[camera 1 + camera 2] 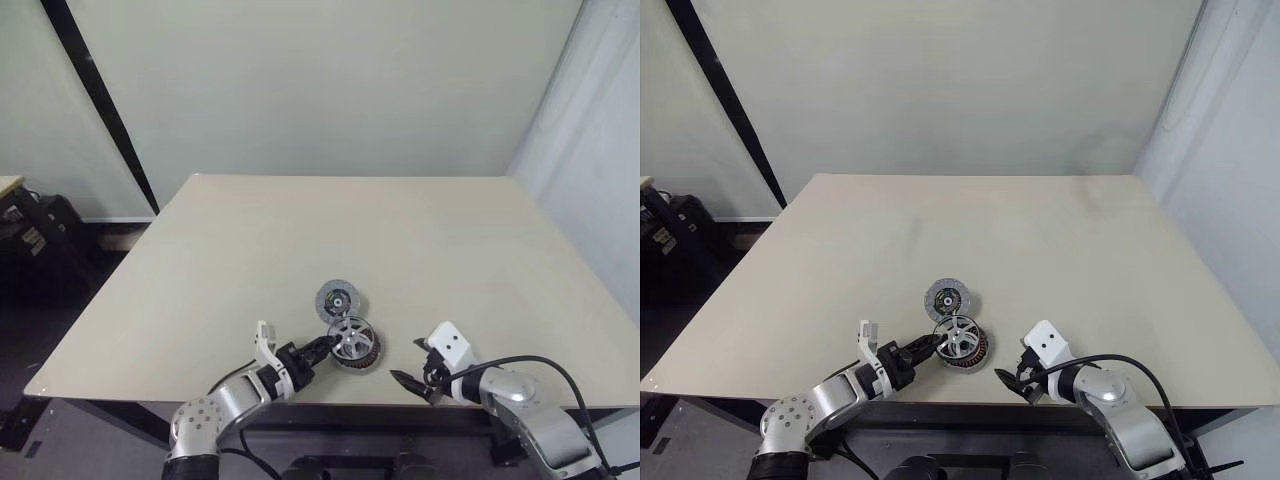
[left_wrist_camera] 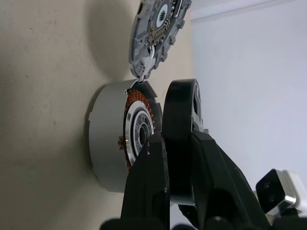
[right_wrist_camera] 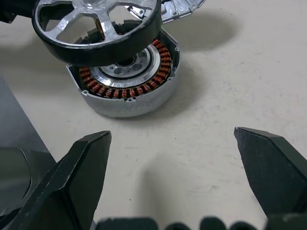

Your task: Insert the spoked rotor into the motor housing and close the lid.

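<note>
Spoked rotor pinched by left gripper, held just above motor housing near table's front edge. Lid lies behind. Right gripper spread wide, nothing held.

rotor: silver spokes, black rim | housing: grey, copper windings | table: beige
</note>
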You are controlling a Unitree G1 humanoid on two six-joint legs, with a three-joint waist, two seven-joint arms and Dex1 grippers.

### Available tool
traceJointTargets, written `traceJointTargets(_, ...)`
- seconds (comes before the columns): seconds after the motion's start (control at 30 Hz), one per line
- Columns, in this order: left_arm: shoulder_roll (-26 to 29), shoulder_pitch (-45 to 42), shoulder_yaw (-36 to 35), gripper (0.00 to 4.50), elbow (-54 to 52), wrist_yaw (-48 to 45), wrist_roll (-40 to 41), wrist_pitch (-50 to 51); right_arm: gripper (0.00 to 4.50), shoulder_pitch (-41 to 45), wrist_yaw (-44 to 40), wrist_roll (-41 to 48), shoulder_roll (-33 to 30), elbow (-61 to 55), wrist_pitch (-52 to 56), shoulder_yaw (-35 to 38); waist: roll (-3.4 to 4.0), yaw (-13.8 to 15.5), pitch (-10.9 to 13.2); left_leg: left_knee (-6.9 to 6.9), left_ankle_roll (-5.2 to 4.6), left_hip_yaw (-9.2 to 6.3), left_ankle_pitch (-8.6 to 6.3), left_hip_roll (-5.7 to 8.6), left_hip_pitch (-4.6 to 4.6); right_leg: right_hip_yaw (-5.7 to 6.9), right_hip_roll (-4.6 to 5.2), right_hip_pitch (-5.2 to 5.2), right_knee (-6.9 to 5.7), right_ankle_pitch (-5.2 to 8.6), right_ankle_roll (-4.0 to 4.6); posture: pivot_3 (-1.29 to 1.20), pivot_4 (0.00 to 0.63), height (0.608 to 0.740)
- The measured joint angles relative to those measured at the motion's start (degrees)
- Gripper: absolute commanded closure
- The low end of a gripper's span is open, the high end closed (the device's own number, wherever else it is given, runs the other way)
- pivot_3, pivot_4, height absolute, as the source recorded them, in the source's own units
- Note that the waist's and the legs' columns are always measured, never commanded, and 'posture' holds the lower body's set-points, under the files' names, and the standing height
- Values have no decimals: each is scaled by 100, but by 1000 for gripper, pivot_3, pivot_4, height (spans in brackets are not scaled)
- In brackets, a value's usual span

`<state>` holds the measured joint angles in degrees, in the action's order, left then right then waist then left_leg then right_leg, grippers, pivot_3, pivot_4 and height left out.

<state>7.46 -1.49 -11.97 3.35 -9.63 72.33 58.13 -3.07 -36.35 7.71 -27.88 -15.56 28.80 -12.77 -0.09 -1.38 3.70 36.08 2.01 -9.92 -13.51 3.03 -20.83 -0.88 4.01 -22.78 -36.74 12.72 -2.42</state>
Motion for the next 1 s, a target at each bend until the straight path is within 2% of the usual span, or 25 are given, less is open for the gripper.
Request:
traceJointTargets(0.53,-215,-126,-28,4248,144,-49,-495,50,0,-37,121,-2,-1,-46,-23,0,0,0,0,0,0,0,0,0,0,0,0,0,0,0,0,0,0,740)
traceJointTargets(0.57,-232,-135,-28,3502,152,-48,-533,29,0,-40,122,-2,-1,-46,-23,0,0,0,0,0,0,0,0,0,0,0,0,-1,1,0,0,0,0,740)
traceJointTargets(0.83,-309,-301,-53,817,42,-32,-673,-10,0,-48,147,-2,-1,-49,-25,0,1,4,0,5,0,0,0,0,3,2,1,7,1,0,0,0,0,740)
traceJointTargets(1.0,-229,-335,-18,817,-244,172,-842,46,0,-49,149,-1,-2,-53,-27,0,-6,-6,4,11,1,1,0,0,2,2,1,7,2,0,0,0,0,740)
